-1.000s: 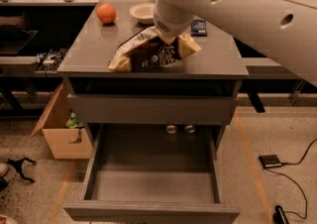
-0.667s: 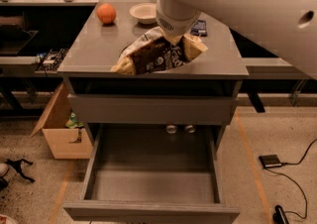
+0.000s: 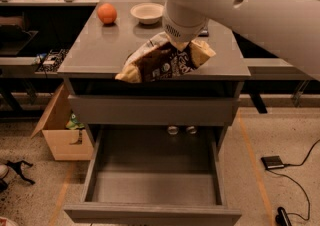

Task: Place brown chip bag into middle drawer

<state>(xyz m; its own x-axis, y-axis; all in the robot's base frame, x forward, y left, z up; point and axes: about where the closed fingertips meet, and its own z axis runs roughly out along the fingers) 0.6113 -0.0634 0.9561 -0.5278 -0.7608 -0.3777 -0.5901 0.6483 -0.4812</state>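
Note:
My gripper (image 3: 182,45) sits under the big white arm, above the front part of the cabinet top (image 3: 95,50). It is shut on the brown chip bag (image 3: 161,63), gripping its upper edge. The bag hangs tilted, its tan left corner reaching past the cabinet's front edge. The middle drawer (image 3: 152,180) is pulled wide open below. It is a shallow grey tray and two silver can-like things lie at its back. The bag is above and behind the open drawer, not over its middle.
An orange (image 3: 107,13) and a white bowl (image 3: 147,12) stand at the back of the cabinet top. A closed grey drawer front (image 3: 150,110) is above the open drawer. A cardboard box (image 3: 60,132) stands to the left, and a small black device (image 3: 273,162) with cables lies on the floor to the right.
The gripper has carried the chip bag forward, from the middle of the cabinet top toward its front edge. The drawer has stayed open.

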